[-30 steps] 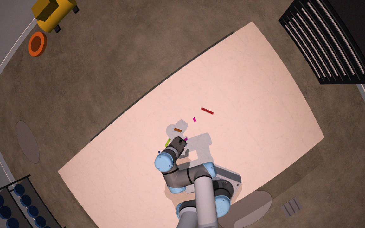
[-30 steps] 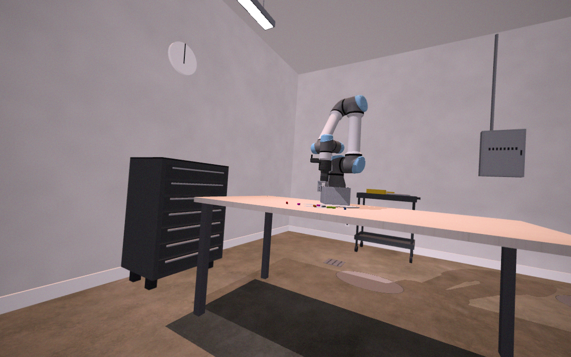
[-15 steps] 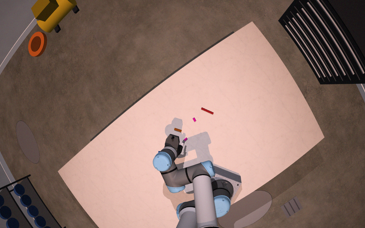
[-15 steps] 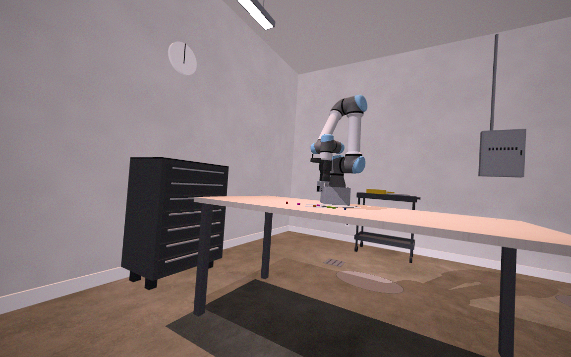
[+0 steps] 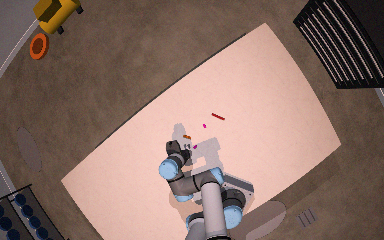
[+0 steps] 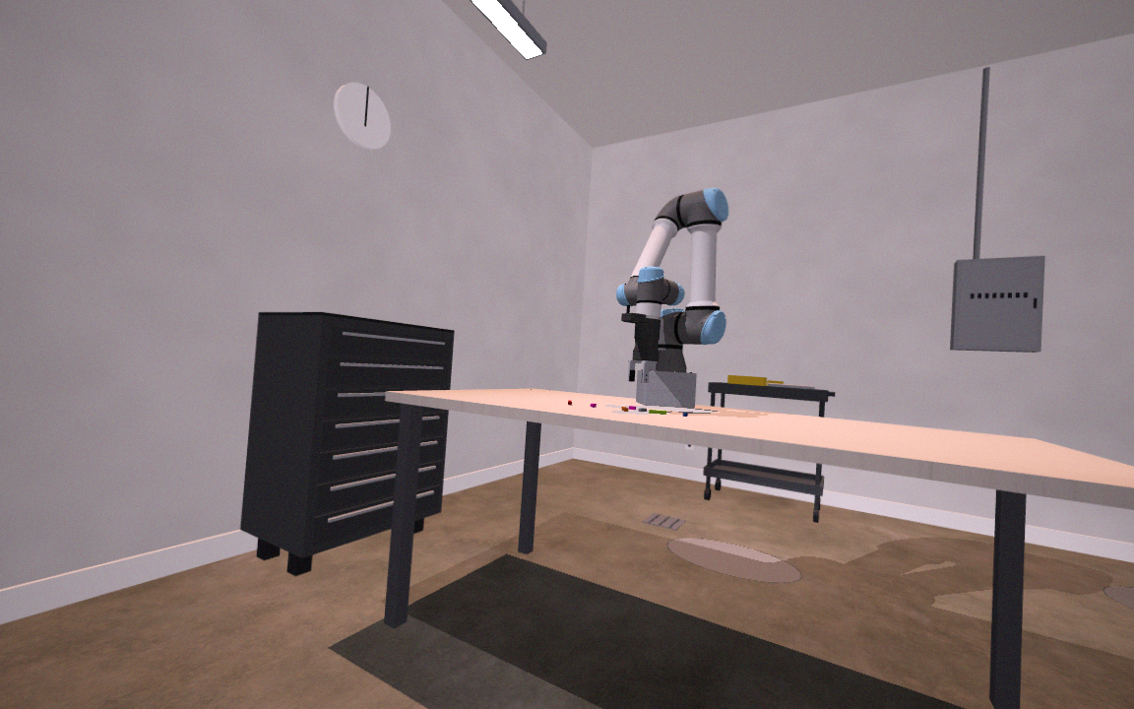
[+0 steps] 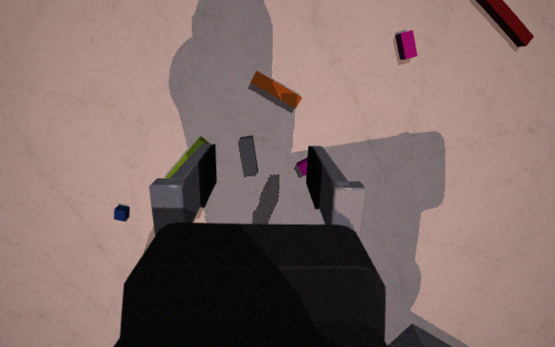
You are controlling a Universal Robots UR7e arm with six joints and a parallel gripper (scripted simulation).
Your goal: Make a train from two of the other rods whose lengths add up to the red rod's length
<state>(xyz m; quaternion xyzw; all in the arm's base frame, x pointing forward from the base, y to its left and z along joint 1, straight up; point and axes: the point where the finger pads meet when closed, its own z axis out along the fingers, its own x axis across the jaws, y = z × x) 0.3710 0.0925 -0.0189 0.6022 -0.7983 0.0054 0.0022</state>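
Note:
My gripper [image 7: 261,164] is open and empty, raised above the table. In the wrist view the grey rod [image 7: 248,155] lies flat on the table below, between my fingers. The orange rod [image 7: 276,91] lies a little beyond it, apart and at an angle. A lime rod [image 7: 186,155] shows partly behind my left finger. One magenta rod [image 7: 302,166] peeks out by my right finger, another magenta rod [image 7: 406,44] lies farther off. The red rod [image 7: 505,20] is at the top right. In the overhead view I see the gripper [image 5: 187,146], the orange rod [image 5: 186,136] and the red rod [image 5: 217,116].
A small blue rod [image 7: 121,212] lies to the left of my fingers. The arm's base plate [image 5: 235,188] sits at the table's near edge. A black drawer cabinet [image 6: 346,422] stands beside the table.

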